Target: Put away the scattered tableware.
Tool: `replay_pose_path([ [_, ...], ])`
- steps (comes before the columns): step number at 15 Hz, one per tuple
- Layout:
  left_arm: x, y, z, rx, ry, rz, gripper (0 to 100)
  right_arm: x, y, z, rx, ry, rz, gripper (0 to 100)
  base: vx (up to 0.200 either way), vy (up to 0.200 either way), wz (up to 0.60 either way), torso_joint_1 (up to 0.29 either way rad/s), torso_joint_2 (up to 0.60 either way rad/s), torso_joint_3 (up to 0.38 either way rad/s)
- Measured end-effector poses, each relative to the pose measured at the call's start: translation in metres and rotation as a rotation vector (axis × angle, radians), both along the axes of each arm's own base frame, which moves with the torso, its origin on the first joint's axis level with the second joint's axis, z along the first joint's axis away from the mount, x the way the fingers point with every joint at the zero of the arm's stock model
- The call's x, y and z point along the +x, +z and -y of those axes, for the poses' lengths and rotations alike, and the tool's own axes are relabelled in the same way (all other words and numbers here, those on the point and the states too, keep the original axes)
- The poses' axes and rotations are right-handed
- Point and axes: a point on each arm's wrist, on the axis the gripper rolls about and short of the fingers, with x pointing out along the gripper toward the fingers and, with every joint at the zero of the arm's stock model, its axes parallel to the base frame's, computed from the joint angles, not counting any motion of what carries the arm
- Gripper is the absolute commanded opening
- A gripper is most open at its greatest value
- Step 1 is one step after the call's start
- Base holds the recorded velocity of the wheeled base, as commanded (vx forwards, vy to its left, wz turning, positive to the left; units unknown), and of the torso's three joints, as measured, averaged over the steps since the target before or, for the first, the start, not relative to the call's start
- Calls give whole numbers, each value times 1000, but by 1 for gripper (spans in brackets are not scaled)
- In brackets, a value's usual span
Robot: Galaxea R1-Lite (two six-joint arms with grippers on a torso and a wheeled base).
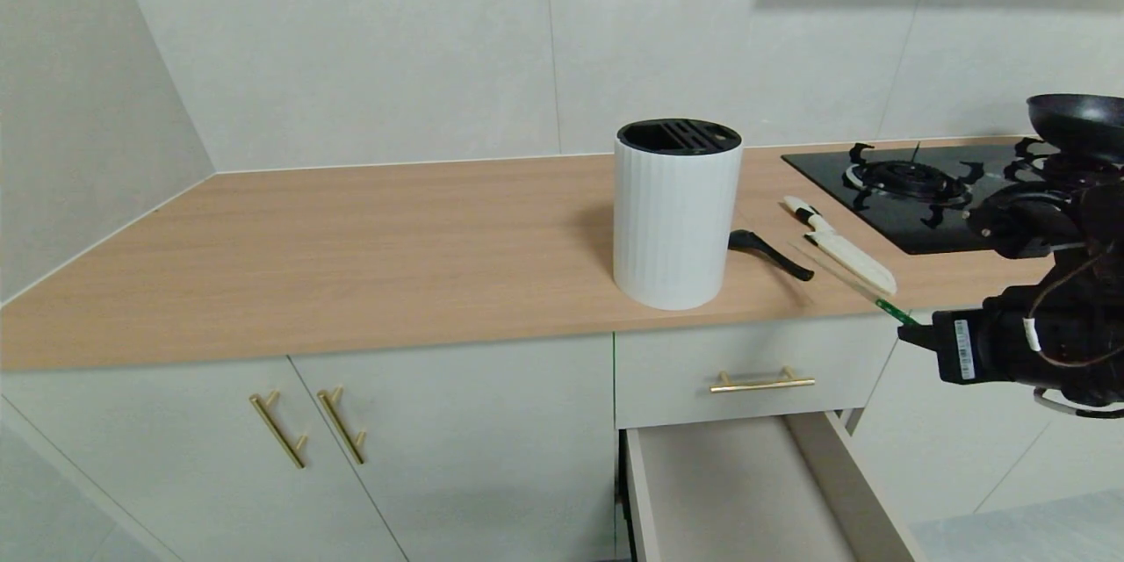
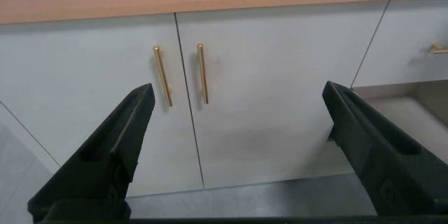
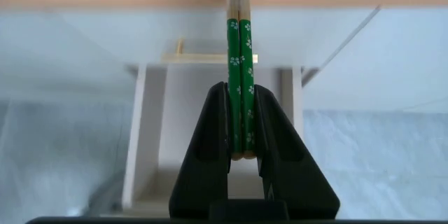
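Head view: tidying looks barely begun.
Right gripper (image 1: 918,334) clamps the chopsticks (image 1: 891,308), right of the holder (image 1: 676,219); knife (image 1: 843,250) and black spoon (image 1: 771,253) lie beside the holder, uncollected; left gripper (image 2: 238,94) gapes wide, empty.

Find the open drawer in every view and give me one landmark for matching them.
Head view: the open drawer is at the bottom, right of centre, under the closed drawer.
Left wrist view: it is beside the cabinet doors, below the closed drawer.
Right wrist view: it lies straight beyond the chopsticks held in the right gripper.
Shared landmark: the closed drawer's gold handle.
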Motion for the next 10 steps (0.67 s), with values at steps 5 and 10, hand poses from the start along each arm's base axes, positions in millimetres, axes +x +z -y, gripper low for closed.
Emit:
replay_pose_path([
  [5,0,0,0,0,1,0,100,-33,4,-7,-40,117,-42,0,0,0,0,0,0,0],
  [10,0,0,0,0,0,0,100,-48,0,-14,-78,207,-47,0,0,0,0,0,0,0],
])
